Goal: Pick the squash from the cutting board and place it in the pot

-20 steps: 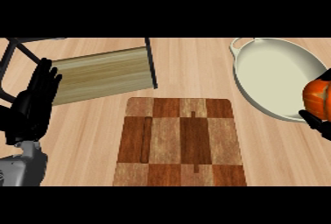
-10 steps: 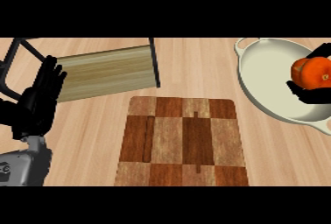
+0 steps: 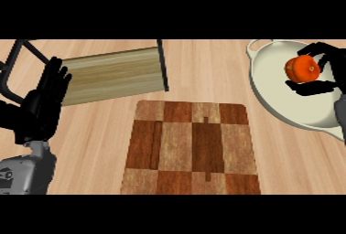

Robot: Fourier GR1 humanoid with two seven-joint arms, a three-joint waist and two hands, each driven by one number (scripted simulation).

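One squash [image 3: 302, 68], small, round and orange, hangs over the pot [image 3: 270, 93] interior, right hand [image 3: 323, 68] curled around its sides. Looks rigid, smooth-skinned, probably light; a grip across its widest part suits it. Left hand [image 3: 42, 103] rests open, far left of pot.
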